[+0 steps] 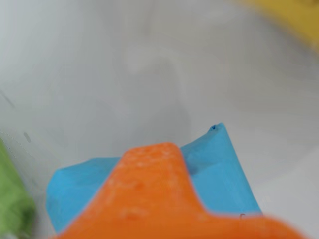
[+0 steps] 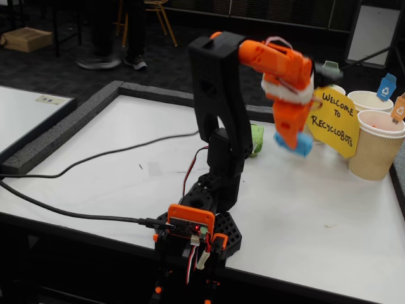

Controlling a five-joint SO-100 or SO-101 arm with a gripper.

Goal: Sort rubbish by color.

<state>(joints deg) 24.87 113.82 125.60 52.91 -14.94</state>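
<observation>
My orange gripper (image 2: 294,144) hangs above the white table (image 2: 114,183), shut on a blue piece of rubbish (image 2: 303,145) held clear of the surface. In the wrist view one orange finger (image 1: 149,194) fills the bottom, with the blue rubbish (image 1: 222,169) pinched behind it; the gripper (image 1: 185,165) closes on it there. A green piece of rubbish (image 2: 256,139) lies on the table behind the arm, partly hidden by it, and shows as a green blur (image 1: 12,204) at the wrist view's left edge.
A yellow octagonal sign (image 2: 334,123) stands just right of the gripper, blurred yellow (image 1: 294,17) in the wrist view. Beige ribbed cups (image 2: 376,149) (image 2: 370,100) with coloured tags stand at the far right. Black cables (image 2: 95,158) cross the table's left. A dark raised border (image 2: 76,117) rims the table.
</observation>
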